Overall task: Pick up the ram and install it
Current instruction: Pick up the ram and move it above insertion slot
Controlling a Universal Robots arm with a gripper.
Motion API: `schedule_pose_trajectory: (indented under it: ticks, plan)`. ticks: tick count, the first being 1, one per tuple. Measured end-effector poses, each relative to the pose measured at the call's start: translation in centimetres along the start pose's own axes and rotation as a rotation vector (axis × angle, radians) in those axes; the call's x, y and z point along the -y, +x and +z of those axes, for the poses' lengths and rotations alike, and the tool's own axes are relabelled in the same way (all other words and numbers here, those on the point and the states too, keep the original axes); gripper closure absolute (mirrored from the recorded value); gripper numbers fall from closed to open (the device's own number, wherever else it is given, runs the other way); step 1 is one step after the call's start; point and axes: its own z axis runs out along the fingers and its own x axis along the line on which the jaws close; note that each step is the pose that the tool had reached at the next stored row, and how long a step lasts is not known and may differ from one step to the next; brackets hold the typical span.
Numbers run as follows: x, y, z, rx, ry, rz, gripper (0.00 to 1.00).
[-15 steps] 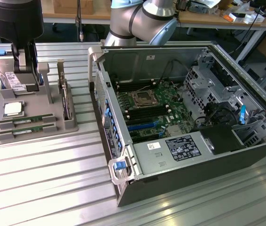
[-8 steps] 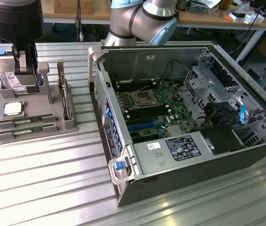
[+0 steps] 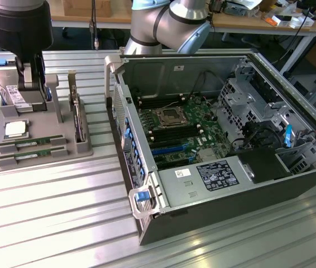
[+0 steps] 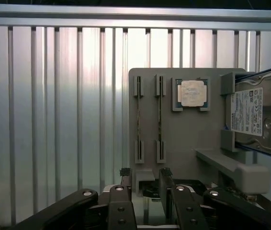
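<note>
Two ram sticks, thin green boards, stand on edge in slots at the front of a grey holder tray (image 3: pixel 82 148): one ram (image 3: pixel 32 142) behind the other ram (image 3: pixel 30 154). In the wrist view they appear edge-on as one ram (image 4: pixel 139 117) beside the other ram (image 4: pixel 159 117). My gripper (image 3: pixel 30 78) hangs above the tray's back part, close to the hard drive and away from the sticks. In the wrist view the gripper (image 4: pixel 145 173) is open, with nothing held between its fingers.
The tray also holds a silver hard drive (image 3: pixel 14 95), a square processor (image 3: pixel 15 129) and an upright card (image 3: pixel 77 120). An open computer case (image 3: pixel 219 223) lies on the exterior view's right, its motherboard (image 3: pixel 175 131) with long memory slots exposed. Everything stands on a ribbed aluminium table (image 3: pixel 52 212).
</note>
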Motion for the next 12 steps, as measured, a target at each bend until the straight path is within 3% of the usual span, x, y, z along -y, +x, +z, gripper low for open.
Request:
schedule_pose_trajectory:
  ticks: [12]
  plan:
    - [0.03,0.02,0.59,0.0001,0.0001,0.000,0.64]
